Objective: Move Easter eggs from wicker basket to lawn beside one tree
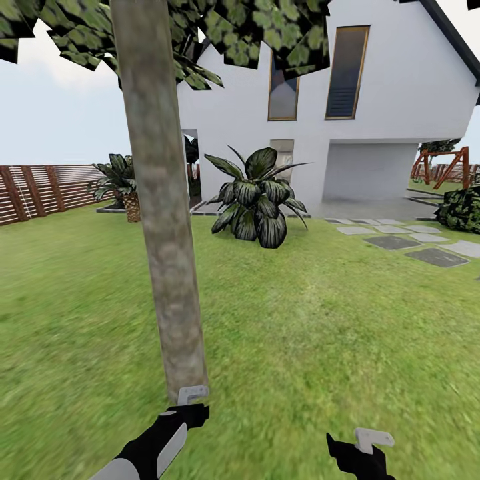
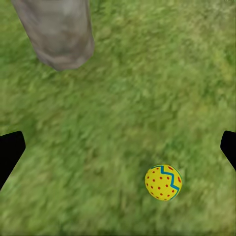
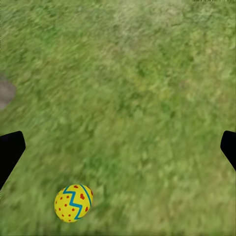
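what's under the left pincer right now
Bare lawn, one Easter egg lying loose on it, and the foot of the tree trunk nearby. The left pincer is open and empty. The egg's underside is hidden against the grass.

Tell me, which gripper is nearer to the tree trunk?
Left. The left gripper hovers right at the base of the trunk; the right gripper hangs over open lawn, well off to the trunk's right.

Easter egg point(image 2: 163, 182) on lawn point(image 2: 147, 88) near tree point(image 2: 59, 32)
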You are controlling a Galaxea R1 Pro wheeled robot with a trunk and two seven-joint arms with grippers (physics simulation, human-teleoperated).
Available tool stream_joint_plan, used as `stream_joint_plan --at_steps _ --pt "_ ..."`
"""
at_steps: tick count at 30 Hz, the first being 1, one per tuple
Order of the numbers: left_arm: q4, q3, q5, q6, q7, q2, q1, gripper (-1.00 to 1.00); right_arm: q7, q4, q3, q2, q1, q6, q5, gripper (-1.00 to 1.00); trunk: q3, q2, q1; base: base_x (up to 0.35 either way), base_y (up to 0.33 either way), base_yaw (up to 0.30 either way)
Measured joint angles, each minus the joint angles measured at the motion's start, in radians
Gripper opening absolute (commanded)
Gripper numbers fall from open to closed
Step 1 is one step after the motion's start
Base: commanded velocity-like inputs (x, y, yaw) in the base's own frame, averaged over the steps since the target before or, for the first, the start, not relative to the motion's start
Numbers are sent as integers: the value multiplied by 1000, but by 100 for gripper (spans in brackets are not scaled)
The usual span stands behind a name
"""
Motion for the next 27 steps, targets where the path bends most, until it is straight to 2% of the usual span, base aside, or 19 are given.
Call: stream_joint_plan --at_steps 12,27 --pt "0 0 0 0 0 0 0 100 0 1 6 1 0 -21 0 100 38 84 -46 0 0 13" --pt "0 0 0 0 0 -1 0 100 -1 23 9 2 0 -30 1 100 78 190 -104 0 0 234"
